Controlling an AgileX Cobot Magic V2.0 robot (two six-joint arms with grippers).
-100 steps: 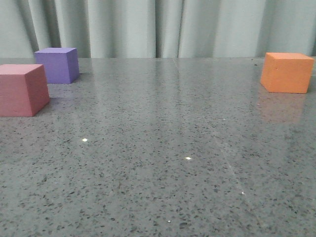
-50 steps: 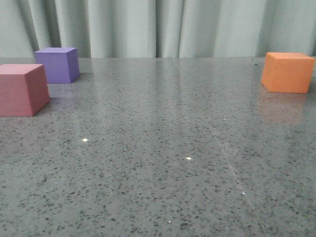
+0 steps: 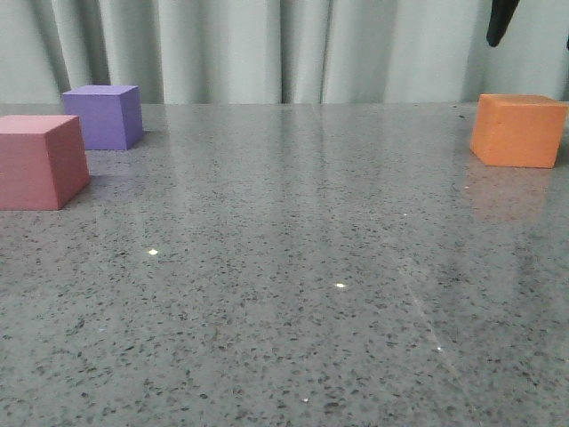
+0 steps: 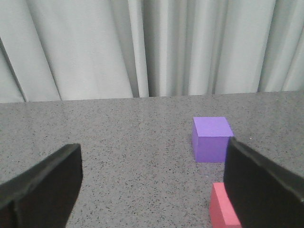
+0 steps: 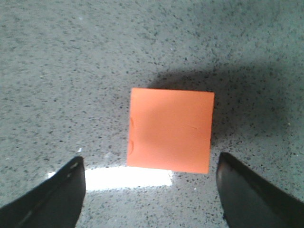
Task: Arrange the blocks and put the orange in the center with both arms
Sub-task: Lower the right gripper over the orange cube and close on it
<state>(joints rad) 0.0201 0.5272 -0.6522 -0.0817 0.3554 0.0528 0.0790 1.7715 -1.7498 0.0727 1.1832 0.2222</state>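
The orange cube (image 3: 518, 130) sits on the table at the far right; the right wrist view shows it from above (image 5: 171, 129). My right gripper (image 5: 151, 190) is open, above the orange cube, holding nothing; one black finger (image 3: 500, 21) shows at the top right of the front view. The pink-red cube (image 3: 40, 161) stands at the left edge with the purple cube (image 3: 105, 116) just behind it. My left gripper (image 4: 152, 183) is open and empty, low over the table, with the purple cube (image 4: 212, 138) and pink-red cube (image 4: 221, 211) ahead near one finger.
The grey speckled tabletop (image 3: 284, 267) stretches between the cubes. A pale pleated curtain (image 3: 284, 49) hangs behind the table's far edge. A bright light reflection (image 5: 128, 178) lies on the table beside the orange cube.
A black finger of my right gripper has come into the top right of the front view, above the orange cube. The cubes have not moved.
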